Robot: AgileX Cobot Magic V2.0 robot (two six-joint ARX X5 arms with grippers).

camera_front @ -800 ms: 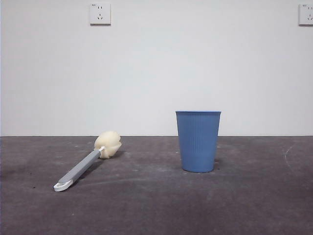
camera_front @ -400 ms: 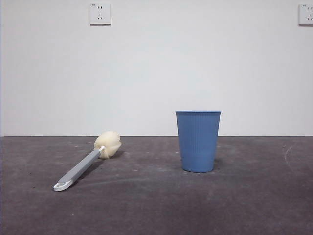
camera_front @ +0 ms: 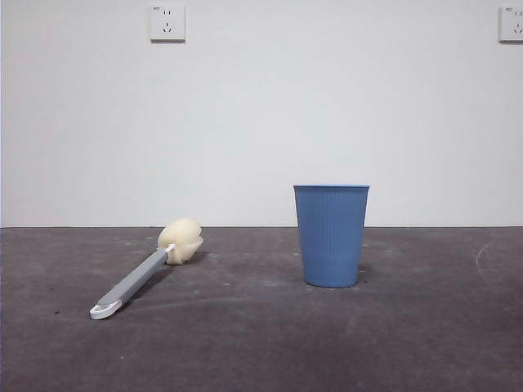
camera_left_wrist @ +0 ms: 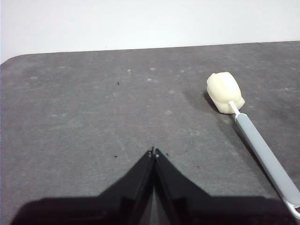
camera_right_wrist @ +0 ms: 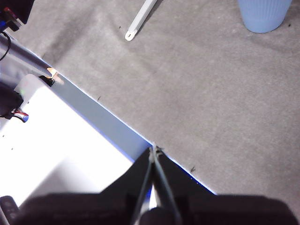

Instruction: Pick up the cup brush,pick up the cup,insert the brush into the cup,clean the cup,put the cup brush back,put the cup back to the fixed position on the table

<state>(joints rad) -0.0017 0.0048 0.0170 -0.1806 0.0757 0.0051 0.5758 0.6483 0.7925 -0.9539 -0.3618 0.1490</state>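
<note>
The cup brush [camera_front: 143, 273] lies flat on the table [camera_front: 261, 343] at the left, its cream sponge head [camera_front: 181, 241] toward the wall and its white looped end nearest the camera. The blue ribbed cup [camera_front: 331, 235] stands upright to the right of it, apart from it. In the left wrist view the brush [camera_left_wrist: 253, 136] lies a short way off to one side of my left gripper [camera_left_wrist: 153, 152], which is shut and holds nothing. My right gripper [camera_right_wrist: 154, 150] is shut and hangs over the table's front edge, far from the cup [camera_right_wrist: 265, 14] and the brush handle [camera_right_wrist: 139, 19].
A white wall with two sockets [camera_front: 167, 23] stands behind the table. Past the table's front edge [camera_right_wrist: 108, 119] in the right wrist view lie a bright white surface and some cables [camera_right_wrist: 11, 101].
</note>
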